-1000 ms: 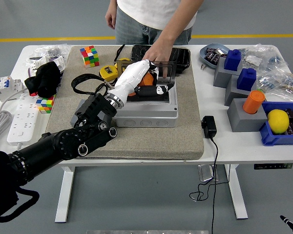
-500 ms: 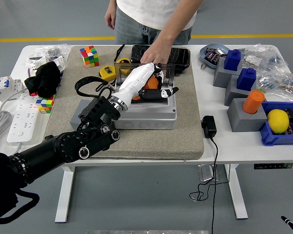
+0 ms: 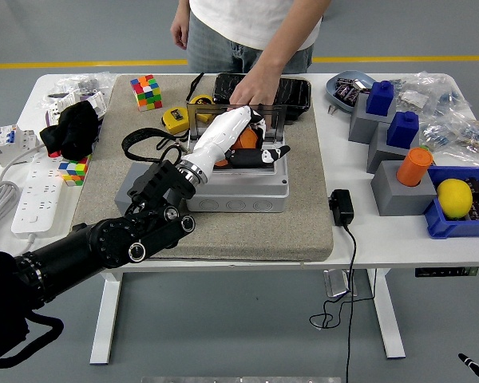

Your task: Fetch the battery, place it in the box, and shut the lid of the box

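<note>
A grey box (image 3: 239, 191) stands on a felt mat (image 3: 303, 223) in the middle of the table. Its clear, dark-framed lid (image 3: 276, 116) stands upright at the back, held there by a person's hand (image 3: 251, 86) from the far side. My left hand (image 3: 251, 145), white with a black forearm, reaches in over the open box. Its fingers curl around an orange and black battery (image 3: 245, 139), low inside the box opening. The thumb points right over the box's rim.
A Rubik's cube (image 3: 147, 91) and a yellow tape measure (image 3: 176, 120) lie behind the box. A black tray (image 3: 294, 92) sits beyond the lid. A power adapter (image 3: 341, 206) lies right of the mat. Blue-grey blocks (image 3: 381, 102) and a lemon (image 3: 454, 197) stand further right. A power strip (image 3: 36, 187) lies left.
My left hand has moved a little right and deeper over the box with the battery, then settled. The person's hand keeps holding the lid up.
</note>
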